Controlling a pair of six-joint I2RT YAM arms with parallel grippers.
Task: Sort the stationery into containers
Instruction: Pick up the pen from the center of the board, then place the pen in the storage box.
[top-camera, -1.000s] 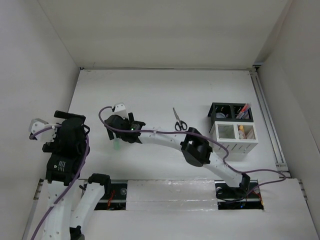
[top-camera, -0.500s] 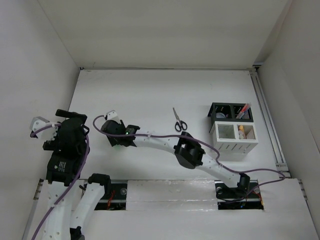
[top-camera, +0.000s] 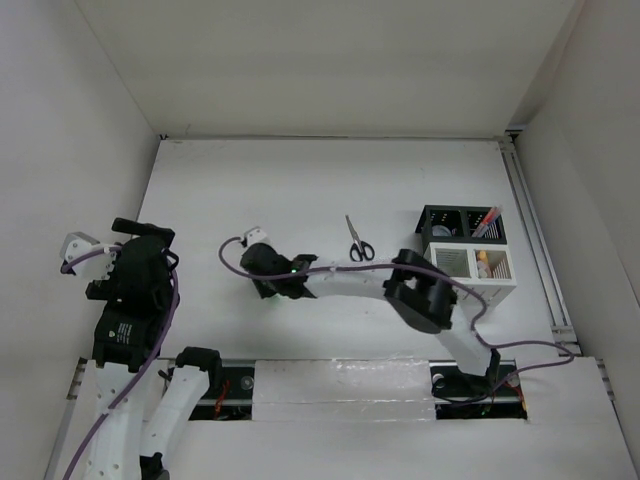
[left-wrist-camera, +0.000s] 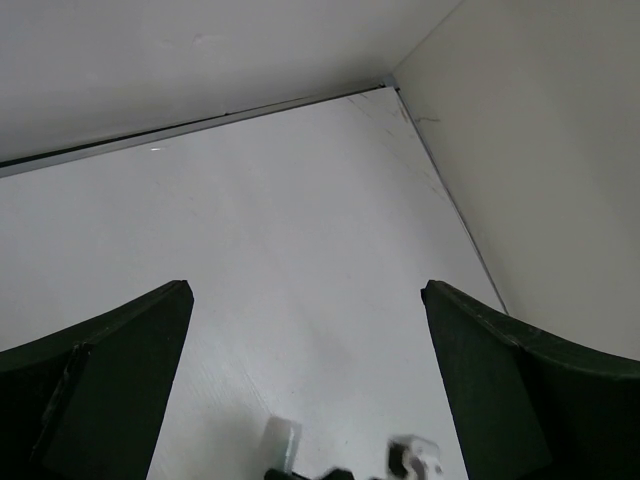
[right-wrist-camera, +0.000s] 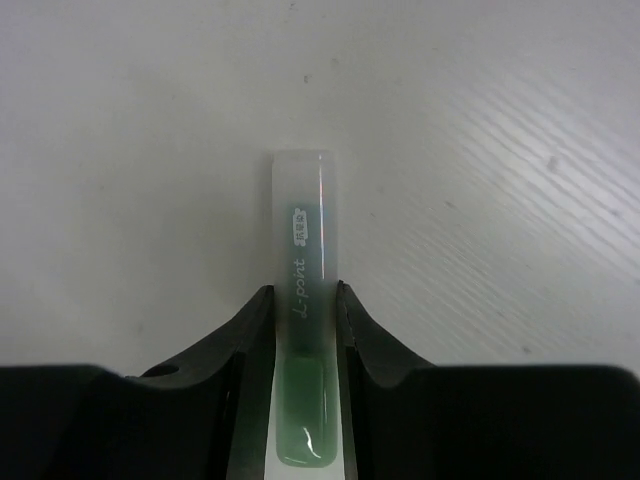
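Well to the left of the organizer (top-camera: 466, 258), the right gripper (right-wrist-camera: 303, 298) has its fingers pressed against both sides of the green marker (right-wrist-camera: 300, 225), gripping it about mid-barrel, I'd guess so it stays balanced on the way to a compartment. The scissors (top-camera: 357, 240) lie untouched between marker and organizer. Farthest from the organizer, the left gripper (top-camera: 98, 240) hangs idle, fingers wide apart, holding nothing

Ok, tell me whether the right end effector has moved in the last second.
Yes. In the top view the right end effector has shifted right, closer to the scissors, and is now shut on the marker.
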